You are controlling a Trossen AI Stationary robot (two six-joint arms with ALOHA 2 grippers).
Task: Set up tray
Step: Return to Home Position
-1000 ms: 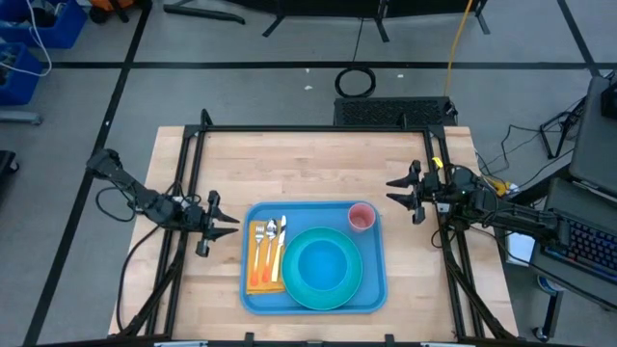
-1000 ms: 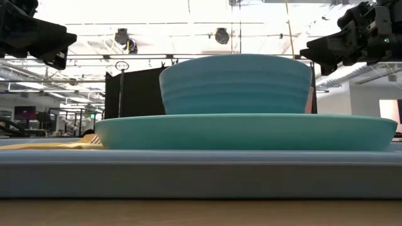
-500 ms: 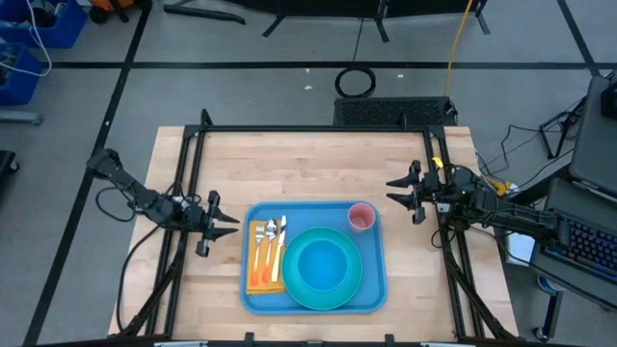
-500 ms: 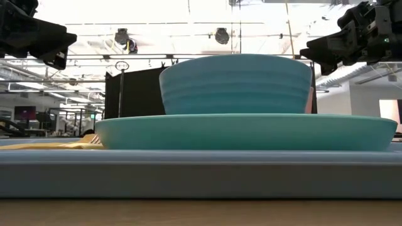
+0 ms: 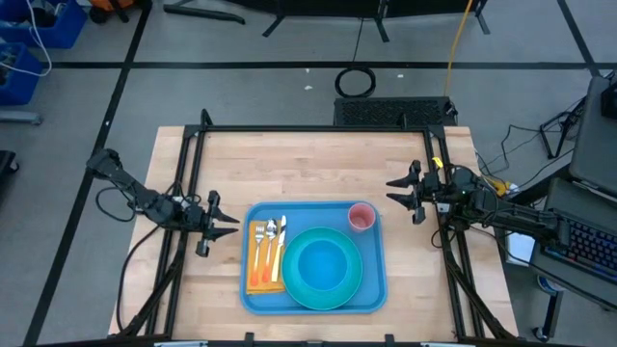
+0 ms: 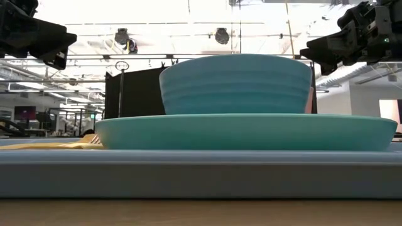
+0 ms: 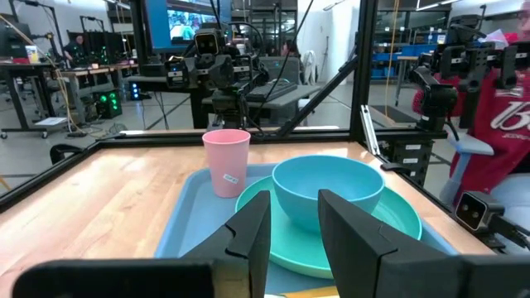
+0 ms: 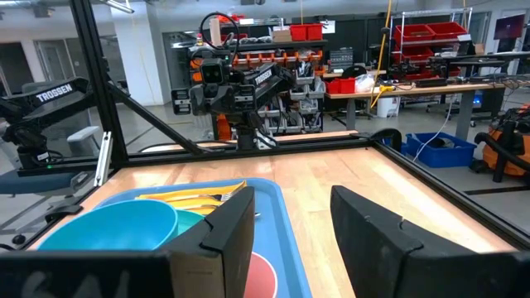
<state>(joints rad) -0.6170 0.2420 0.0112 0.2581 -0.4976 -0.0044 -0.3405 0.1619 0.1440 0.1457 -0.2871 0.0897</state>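
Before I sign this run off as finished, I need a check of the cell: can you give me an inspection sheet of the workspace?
Surface: wooden table, carrying the tray.
Job's things: blue tray near the front edge, holding a turquoise plate with a bowl on it, a pink cup in its far right corner, and a yellow napkin with cutlery on it at the left.
Clutter: nothing seen.
Grippers: left gripper beside the tray's left edge, right gripper beyond its far right corner; both with fingers open, holding nothing.
Cables: coiled cable on the floor behind the table.
Surroundings: blue bins far left.
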